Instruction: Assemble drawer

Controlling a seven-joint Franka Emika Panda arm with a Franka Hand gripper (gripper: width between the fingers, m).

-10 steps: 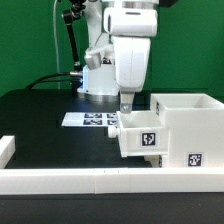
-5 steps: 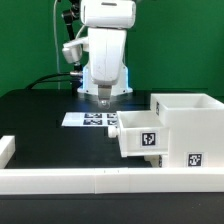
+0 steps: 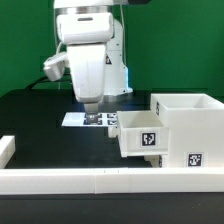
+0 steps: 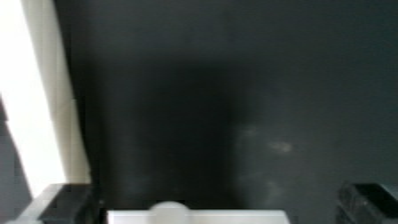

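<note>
The white drawer housing (image 3: 186, 128) stands at the exterior view's right, against the front rail. One small knobbed tray (image 3: 139, 135) sticks partly out of its side that faces the exterior view's left. My gripper (image 3: 90, 104) hangs above the table to the left of the tray, apart from it. In the wrist view the gripper (image 4: 222, 206) is open and empty, with a dark fingertip at each lower corner (image 4: 71, 204). The tray's white edge and round knob (image 4: 169, 211) show between them. A second tray is not in view.
The marker board (image 3: 103, 119) lies flat on the black table behind the tray. A low white rail (image 3: 90, 181) runs along the table's front edge, with a raised end (image 3: 6, 149) at the exterior view's left. A white strip (image 4: 39, 110) runs along one side of the wrist view.
The arm has swung from above the tray toward the exterior view's left, over the bare table. The tray stays partly inside the housing.
</note>
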